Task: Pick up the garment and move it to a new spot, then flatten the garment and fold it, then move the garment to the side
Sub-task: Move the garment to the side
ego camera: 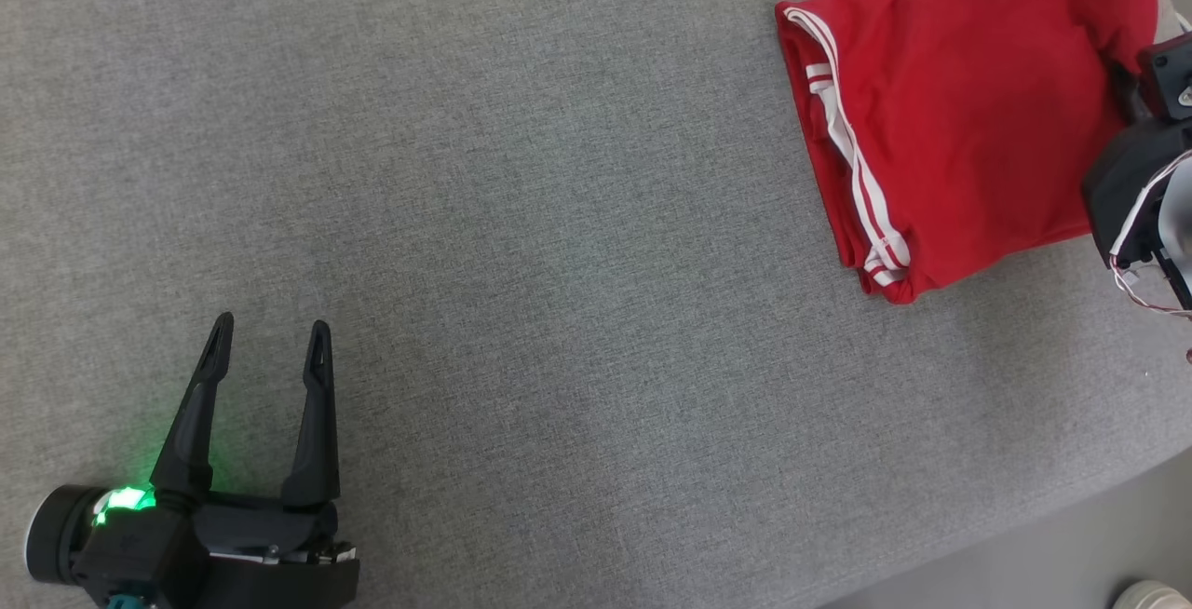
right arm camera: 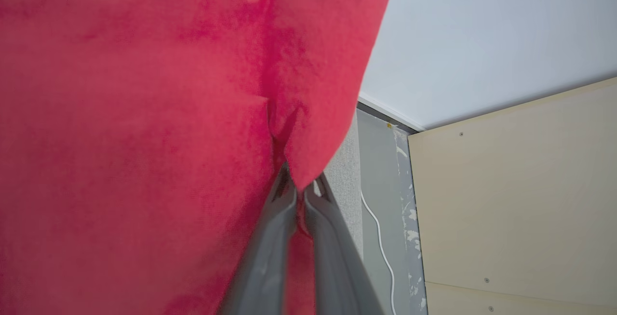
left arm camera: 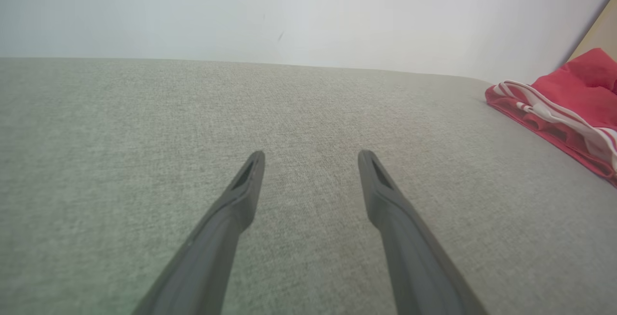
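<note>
Fabric in a grey weave covers the wide surface (ego camera: pixel 512 218) before the robot. The red garment (ego camera: pixel 950 115) lies folded at its far right, close to the edge, with white stripes running down its left hem. The right gripper (right arm camera: pixel 301 185) has its two dark fingers pressed together on a pinch of red cloth at the garment's right side, and a flap of it stands up past the tips. The left gripper (ego camera: pixel 271 324) sits well apart at the lower left, fingers spread wide over bare weave, a green light glowing at its base. A pale wall (left arm camera: pixel 289 11) rises behind the surface. Off its right end I see a beige panel (right arm camera: pixel 520 199) and a thin white cable (right arm camera: pixel 381 238).
</note>
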{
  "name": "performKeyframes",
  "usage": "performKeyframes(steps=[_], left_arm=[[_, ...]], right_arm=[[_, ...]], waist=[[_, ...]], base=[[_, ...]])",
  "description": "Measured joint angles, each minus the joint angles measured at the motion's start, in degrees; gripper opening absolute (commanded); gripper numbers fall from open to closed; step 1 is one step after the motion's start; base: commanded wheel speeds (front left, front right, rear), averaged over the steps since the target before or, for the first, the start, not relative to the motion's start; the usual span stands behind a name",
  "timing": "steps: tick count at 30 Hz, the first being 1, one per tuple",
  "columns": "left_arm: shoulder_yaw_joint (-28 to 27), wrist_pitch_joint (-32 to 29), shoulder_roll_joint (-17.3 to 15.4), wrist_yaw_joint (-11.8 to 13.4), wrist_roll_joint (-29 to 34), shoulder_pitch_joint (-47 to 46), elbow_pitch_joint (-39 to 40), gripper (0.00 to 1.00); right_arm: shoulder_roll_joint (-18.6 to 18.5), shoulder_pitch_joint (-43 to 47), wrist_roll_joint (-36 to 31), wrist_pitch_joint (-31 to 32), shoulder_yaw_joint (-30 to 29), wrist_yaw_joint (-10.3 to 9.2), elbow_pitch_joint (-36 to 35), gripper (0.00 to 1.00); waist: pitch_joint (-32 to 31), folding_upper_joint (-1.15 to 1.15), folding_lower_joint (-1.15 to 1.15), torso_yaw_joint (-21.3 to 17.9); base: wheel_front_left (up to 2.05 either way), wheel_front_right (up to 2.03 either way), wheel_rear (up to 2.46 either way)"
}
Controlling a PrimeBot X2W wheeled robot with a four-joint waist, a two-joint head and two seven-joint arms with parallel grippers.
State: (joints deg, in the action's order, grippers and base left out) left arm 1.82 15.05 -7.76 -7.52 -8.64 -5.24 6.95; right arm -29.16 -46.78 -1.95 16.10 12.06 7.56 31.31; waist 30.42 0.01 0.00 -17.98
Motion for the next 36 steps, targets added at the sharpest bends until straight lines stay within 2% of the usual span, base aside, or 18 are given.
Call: performKeyframes(steps=[9,18,19,20,21,22,30,36], left_arm=[[0.2,0.0,-0.1,0.0,0.0,0.0,0.0,1.00],[0.4,0.0,-0.2,0.0,-0.2,0.1,-0.7,1.00],[0.4,0.0,-0.1,0.0,-0.2,0.2,-0.8,1.00],[0.5,0.0,-0.1,0.0,-0.3,0.2,-0.9,1.00],[0.5,0.0,0.0,0.0,-0.4,0.2,-0.9,1.00],[0.5,0.0,0.0,0.0,-0.4,0.3,-1.0,1.00],[0.9,0.0,1.0,0.0,-0.7,0.5,-2.1,1.00],[0.0,0.0,2.2,0.0,-1.1,1.9,-2.6,1.00]], right_arm=[[0.7,2.8,-6.6,0.0,-5.3,0.00,-4.5,0.00],[3.3,5.8,-12.1,0.5,-10.2,0.00,-8.1,0.00],[3.4,6.1,-12.5,0.5,-10.5,0.00,-8.2,0.05],[3.5,6.3,-12.8,0.4,-10.8,0.00,-8.5,0.15],[3.7,6.6,-13.0,0.0,-11.1,0.00,-8.8,0.49],[3.8,6.9,-13.3,-0.5,-11.2,0.00,-9.1,1.00],[4.4,7.8,-14.8,-3.1,-12.8,0.00,-10.3,1.00],[4.8,9.2,-12.6,-8.1,-10.0,0.00,-9.7,1.00]], waist=[[0.0,0.00,0.00,-0.3],[-1.1,0.00,0.00,-0.3],[-1.3,0.00,0.00,-0.3],[-1.5,0.00,0.00,-0.2],[-1.7,0.00,0.00,-0.2],[-1.9,0.00,0.00,-0.1],[-4.3,-0.01,-0.01,0.8],[-7.2,-0.01,-0.01,2.1]], base=[[0.00,0.00,0.00],[0.00,0.00,0.00],[0.00,0.00,0.00],[0.00,0.00,0.00],[0.00,0.00,0.00],[0.00,0.00,0.00],[0.00,0.00,0.00],[0.00,0.00,0.00]])
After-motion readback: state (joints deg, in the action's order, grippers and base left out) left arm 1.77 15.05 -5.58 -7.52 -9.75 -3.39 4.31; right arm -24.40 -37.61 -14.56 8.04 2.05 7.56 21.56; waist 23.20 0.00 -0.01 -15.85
